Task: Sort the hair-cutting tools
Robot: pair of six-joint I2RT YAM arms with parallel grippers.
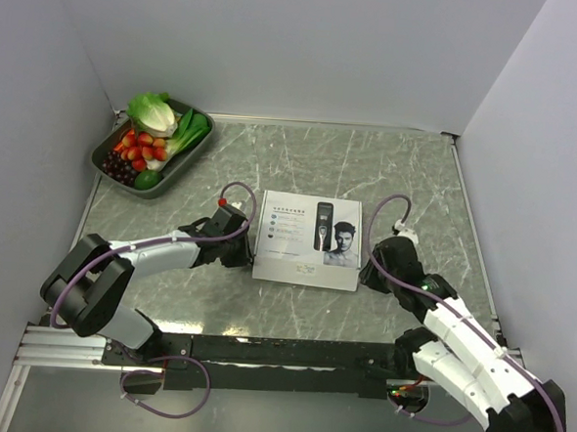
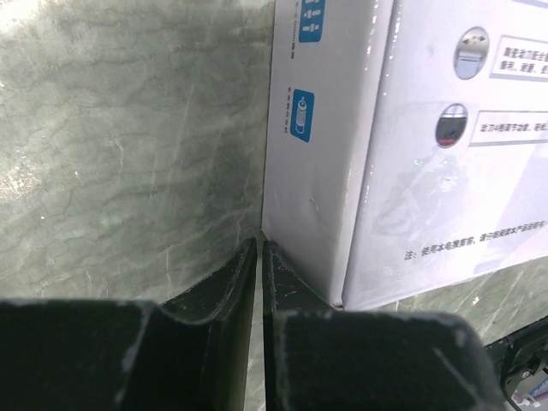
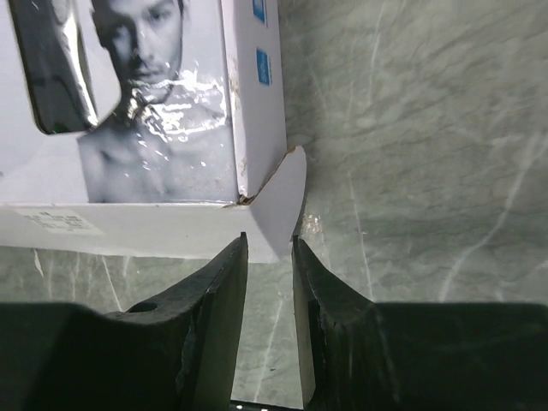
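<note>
Left gripper (image 2: 259, 244): fingers (image 2: 227, 287) pressed almost together with only a slit between them and nothing in it. Their tips touch the near-left corner of the white box (image 2: 317, 171).
Right gripper (image 3: 270, 240): fingers parted, their mouth right at the box's loose end flap (image 3: 287, 197). From this angle it is hard to tell whether the flap's edge is already inside the gap. It is not clamped.
Box: lies flat at the middle of the table (image 1: 370, 162), lid up, bracketed by the two arms, one at each short end.
Hair-cutting tools: none in sight, most likely shut inside the box. Only a printed clipper (image 1: 323, 226) shows on the lid.
Step in hand: probably opening the box at its right end, so sorting has not begun.
Doing it well: slide the right fingers further over the flap so the card sits deep between them. Close squarely, then draw it outward along the box's length. The left fingers should brace the far end so the box does not skate. The thin card looks easy to tear, so pull gently.
Long axis: the box runs left to right across the table. The printed clipper stands across that, near edge to far edge.
Pointing: the real clipper's heading cannot be told while it is hidden.
Also present: a tray (image 1: 197, 144) of produce at the far-left corner, well apart.
</note>
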